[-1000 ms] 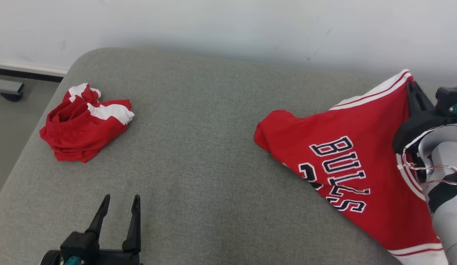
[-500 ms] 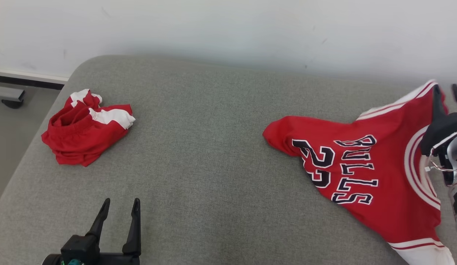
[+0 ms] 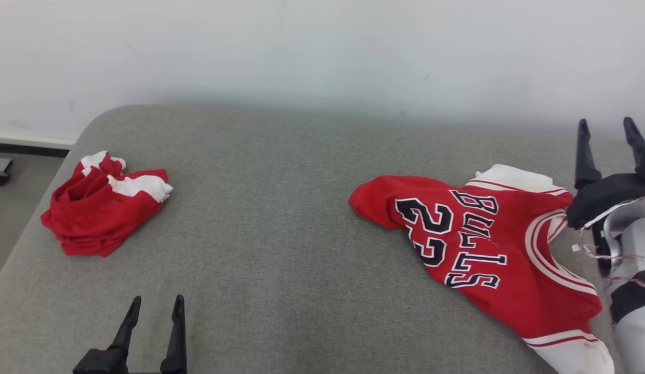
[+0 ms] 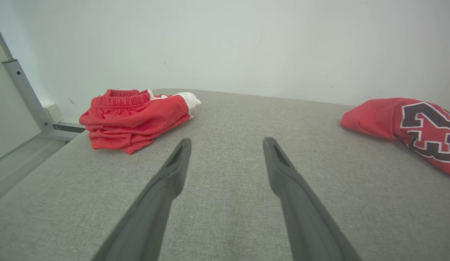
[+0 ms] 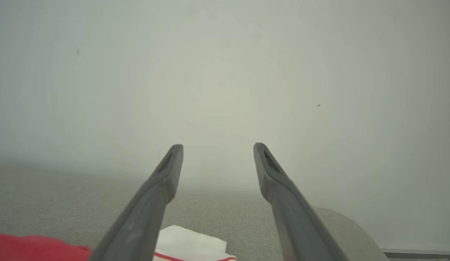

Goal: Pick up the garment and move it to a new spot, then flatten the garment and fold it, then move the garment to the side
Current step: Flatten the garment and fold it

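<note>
So, the red Bulls jersey is found lying on the right part of the grey cushion, print side up, with "BULLS" and the 23 turned sideways in the head view. It's not laid flat at all. The left end is bunched into a rounded lump, a white-trimmed bit is flipped up on the far side, and another white hem is seen hanging near the cushion's front right edge. The neckline is pointed toward the right gripper.

That right gripper is held with its fingers spread wide and nothing is pinched between them. In the right wrist view they're aimed at the pale wall, with a white corner of the jersey showing low down between them. Whether the cloth is touched by the gripper body can't really be told.

The left gripper is seen at the lower left over bare cushion, fingers also parted, nothing gripped, well apart from the jersey.

A pair of red shorts with white patches is left crumpled in a heap near the cushion's left edge. The elastic waistband can be made out in the left wrist view.
</note>
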You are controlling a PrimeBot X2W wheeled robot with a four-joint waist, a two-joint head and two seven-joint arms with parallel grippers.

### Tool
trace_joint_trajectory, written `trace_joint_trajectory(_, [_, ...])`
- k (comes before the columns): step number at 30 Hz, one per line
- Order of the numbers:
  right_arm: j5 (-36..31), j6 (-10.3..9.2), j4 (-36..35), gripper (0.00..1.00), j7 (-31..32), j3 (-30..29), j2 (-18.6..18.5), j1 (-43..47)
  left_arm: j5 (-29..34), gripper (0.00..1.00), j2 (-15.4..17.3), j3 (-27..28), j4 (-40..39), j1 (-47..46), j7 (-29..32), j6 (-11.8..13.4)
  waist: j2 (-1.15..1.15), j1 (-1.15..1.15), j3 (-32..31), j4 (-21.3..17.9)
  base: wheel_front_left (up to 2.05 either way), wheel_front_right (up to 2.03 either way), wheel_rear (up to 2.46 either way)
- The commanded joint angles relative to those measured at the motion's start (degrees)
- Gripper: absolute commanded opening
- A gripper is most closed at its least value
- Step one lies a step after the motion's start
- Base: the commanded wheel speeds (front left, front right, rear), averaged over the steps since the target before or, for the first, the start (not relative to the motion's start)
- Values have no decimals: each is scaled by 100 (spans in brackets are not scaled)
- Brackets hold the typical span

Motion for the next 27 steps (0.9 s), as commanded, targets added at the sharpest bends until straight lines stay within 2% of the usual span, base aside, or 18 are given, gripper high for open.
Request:
trace_joint_trajectory(1, [87, -13, -326, 100, -27, 34, 136, 233, 50, 100, 3, 42, -38, 82, -20, 14, 0, 1, -79, -129, 0, 0, 0])
trace_joint_trajectory(3, [205, -13, -818, 100, -28, 64, 247, 531, 64, 100, 0, 76, -63, 115, -21, 25, 0, 1, -90, -195, 0, 0, 0])
trace_joint_trajectory(4, [205, -13, -818, 100, -28, 64, 247, 531, 64, 100, 0, 76, -63, 115, -21, 25, 0, 1, -90, -195, 0, 0, 0])
trace_joint_trajectory(11, [554, -13, -2436, 100, -21, 96, 616, 1778, 155, 100, -11, 161, -224, 217, -21, 94, 0, 1, -100, -386, 0, 0, 0])
trace_joint_trajectory(16, [603, -13, -3347, 100, -22, 34, 946, 2652, 190, 100, 17, 248, -304, 208, -21, 106, 0, 1, -87, -492, 0, 0, 0])
trace_joint_trajectory(27, [630, -13, -4170, 100, -22, 109, 1597, 3980, 381, 100, 32, 362, -552, 275, -21, 218, 0, 1, -55, -571, 0, 0, 0])
